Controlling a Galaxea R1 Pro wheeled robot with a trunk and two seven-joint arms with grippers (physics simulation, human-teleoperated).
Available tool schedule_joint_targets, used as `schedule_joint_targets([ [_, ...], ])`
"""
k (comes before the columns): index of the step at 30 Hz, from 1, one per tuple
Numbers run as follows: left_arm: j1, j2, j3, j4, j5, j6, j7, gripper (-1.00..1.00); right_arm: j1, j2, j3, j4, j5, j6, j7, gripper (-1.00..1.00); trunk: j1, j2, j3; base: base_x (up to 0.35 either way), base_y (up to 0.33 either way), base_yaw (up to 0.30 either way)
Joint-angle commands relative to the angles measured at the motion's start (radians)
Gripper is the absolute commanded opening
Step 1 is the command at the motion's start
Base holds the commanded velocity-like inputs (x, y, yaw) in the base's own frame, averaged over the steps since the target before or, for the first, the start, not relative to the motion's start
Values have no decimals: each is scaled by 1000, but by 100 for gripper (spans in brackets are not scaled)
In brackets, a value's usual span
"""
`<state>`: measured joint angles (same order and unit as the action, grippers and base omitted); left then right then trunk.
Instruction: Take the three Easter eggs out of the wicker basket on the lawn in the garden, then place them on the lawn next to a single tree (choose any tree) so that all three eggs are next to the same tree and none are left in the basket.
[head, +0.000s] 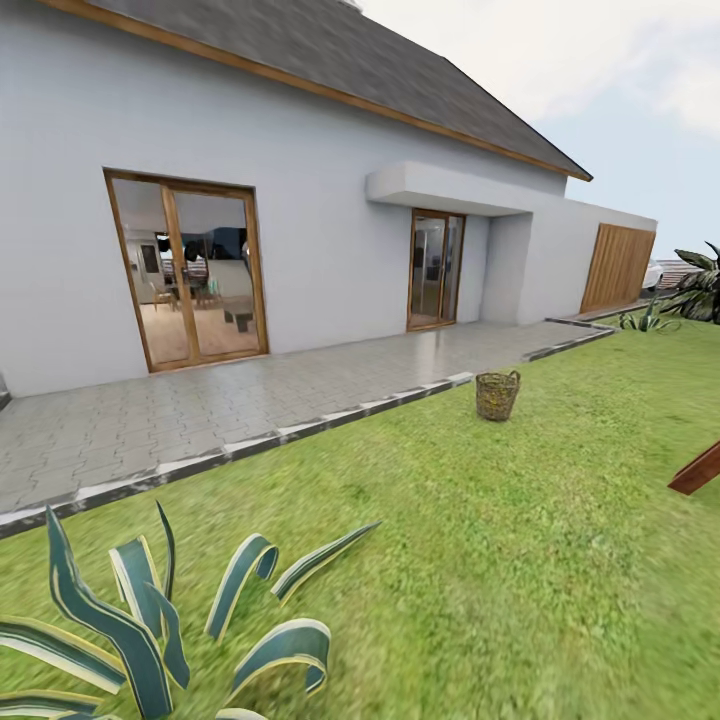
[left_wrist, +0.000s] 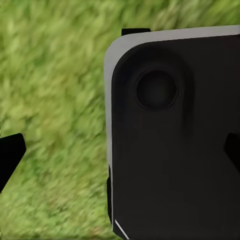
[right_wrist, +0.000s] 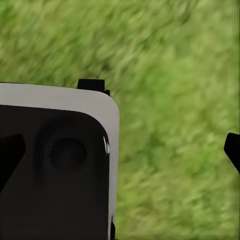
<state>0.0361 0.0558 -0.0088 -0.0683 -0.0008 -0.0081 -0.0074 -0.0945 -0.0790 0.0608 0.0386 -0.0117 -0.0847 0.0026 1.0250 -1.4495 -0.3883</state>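
The brown wicker basket (head: 497, 394) stands upright on the lawn (head: 480, 520), a little beyond the paved strip's edge and well ahead of me to the right. The Easter eggs are hidden; the basket's inside cannot be seen from here. No tree of the task is in view. In the left wrist view, my left gripper (left_wrist: 120, 152) hangs over grass with its dark fingertips (left_wrist: 10, 155) far apart, open and empty. In the right wrist view, my right gripper (right_wrist: 121, 152) is likewise open over grass, with one fingertip (right_wrist: 232, 150) at the frame's edge.
A white house (head: 330, 220) with glass doors backs a grey paved patio (head: 200, 410) edged by a kerb. A spiky striped agave (head: 150, 620) grows close in front on the left. A reddish wooden beam (head: 696, 470) slants in at the right. My dark base (left_wrist: 175, 140) shows below both wrists.
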Motion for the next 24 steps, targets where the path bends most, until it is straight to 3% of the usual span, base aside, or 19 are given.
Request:
schedule_joint_targets([
  [1, 1, 0, -1, -2, 0, -1, -1, 100, -2, 0, 6, 4, -1, -7, 0, 100, 0, -1, -1, 0, 0, 0],
  [14, 1, 4, 1, -2, 2, -1, -2, 100, -2, 11, 6, 4, -2, -13, -2, 100, 0, -1, -1, 0, 0, 10],
  [24, 1, 3, 1, -2, 2, -2, -2, 100, -2, 12, 2, 3, -13, -13, -8, 100, 0, -1, -1, 0, 0, 267],
])
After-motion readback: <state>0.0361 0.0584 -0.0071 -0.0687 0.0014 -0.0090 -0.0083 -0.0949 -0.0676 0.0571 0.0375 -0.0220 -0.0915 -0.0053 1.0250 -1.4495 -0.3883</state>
